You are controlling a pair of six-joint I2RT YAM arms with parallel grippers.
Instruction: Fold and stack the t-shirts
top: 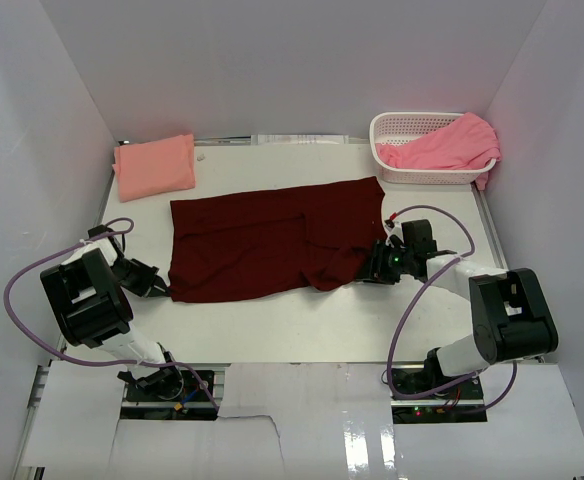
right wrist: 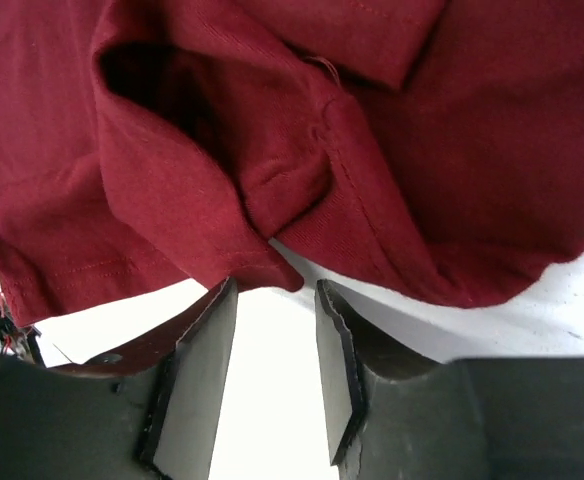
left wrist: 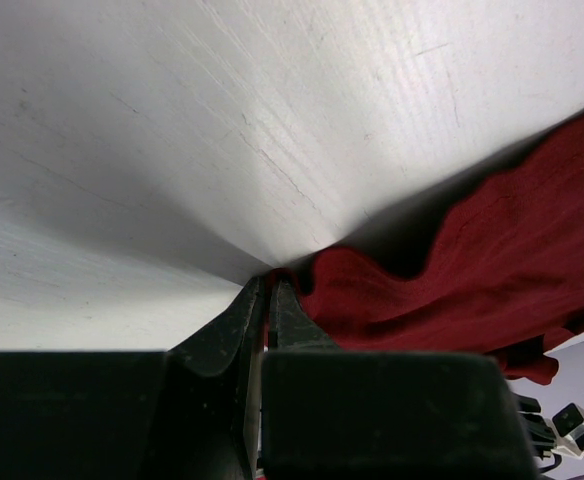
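Observation:
The dark maroon t-shirt (top: 272, 240) lies spread across the middle of the table, its right part bunched into folds (right wrist: 272, 150). My left gripper (top: 165, 291) is low at the shirt's near-left corner. In the left wrist view its jaws (left wrist: 270, 285) are pinched shut on that maroon corner (left wrist: 452, 270). My right gripper (top: 364, 272) is at the shirt's near-right edge. Its jaws (right wrist: 272, 295) stand open, with the cloth hem just past the tips and nothing between them. A folded salmon-peach t-shirt (top: 154, 166) rests at the back left. A brighter pink t-shirt (top: 442, 148) hangs out of the basket.
The white lattice basket (top: 392, 122) stands at the back right corner. White walls enclose the table on three sides. Purple cables loop beside both arm bases (top: 102, 300) (top: 507, 315).

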